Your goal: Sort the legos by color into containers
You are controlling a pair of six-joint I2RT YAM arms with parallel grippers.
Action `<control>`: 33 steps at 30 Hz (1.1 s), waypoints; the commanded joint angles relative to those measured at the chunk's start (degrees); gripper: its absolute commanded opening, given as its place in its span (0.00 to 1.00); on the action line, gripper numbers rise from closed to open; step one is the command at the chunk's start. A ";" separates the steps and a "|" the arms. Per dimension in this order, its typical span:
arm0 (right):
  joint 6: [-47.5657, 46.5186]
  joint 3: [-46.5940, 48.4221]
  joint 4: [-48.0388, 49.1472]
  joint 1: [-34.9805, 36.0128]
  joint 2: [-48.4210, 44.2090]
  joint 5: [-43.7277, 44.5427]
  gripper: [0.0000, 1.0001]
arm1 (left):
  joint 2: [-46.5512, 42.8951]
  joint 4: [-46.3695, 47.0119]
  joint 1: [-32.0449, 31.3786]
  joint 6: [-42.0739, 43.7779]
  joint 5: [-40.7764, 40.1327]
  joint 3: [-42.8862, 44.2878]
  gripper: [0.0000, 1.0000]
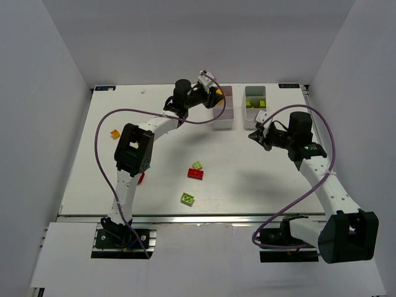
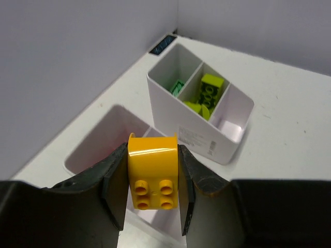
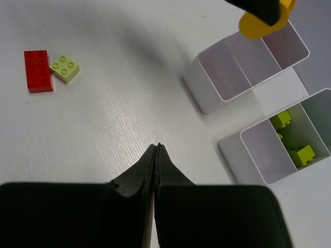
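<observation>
Left pincer (image 2: 153,178) grasps a yellow brick (image 2: 153,163) above the left bin (image 2: 95,142). Beyond, the right bin (image 2: 168,101) holds lime bricks (image 2: 209,89); the print on its label (image 2: 196,140) is too small to read. Right pincer (image 3: 156,155) is clenched, empty, over the bench (image 3: 103,124).

The top camera looks steeply down from six o'clock, far off. Both wrist cameras sit close and low, sharing the white bins (image 3: 199,93) toward twelve o'clock and the yellow lego (image 2: 152,173).
</observation>
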 commanded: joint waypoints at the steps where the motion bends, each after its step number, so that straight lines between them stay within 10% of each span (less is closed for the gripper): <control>1: 1.00 -0.98 1.32 -0.52 -0.33 -1.03 0.00 | 0.58 5.26 -0.35 1.99 1.89 4.80 0.00; 18: 1.35 -0.27 2.11 -0.96 0.03 -1.11 0.22 | 6.92 6.33 -1.85 5.06 -0.65 8.59 0.00; 25: 1.18 -0.45 2.11 -1.05 -0.67 -1.20 0.36 | 6.22 5.53 -2.64 6.73 -5.30 7.27 0.41; 33: 0.65 -0.63 1.93 -1.05 -1.47 -1.29 0.45 | 5.87 3.69 -3.34 7.87 -7.59 8.06 0.63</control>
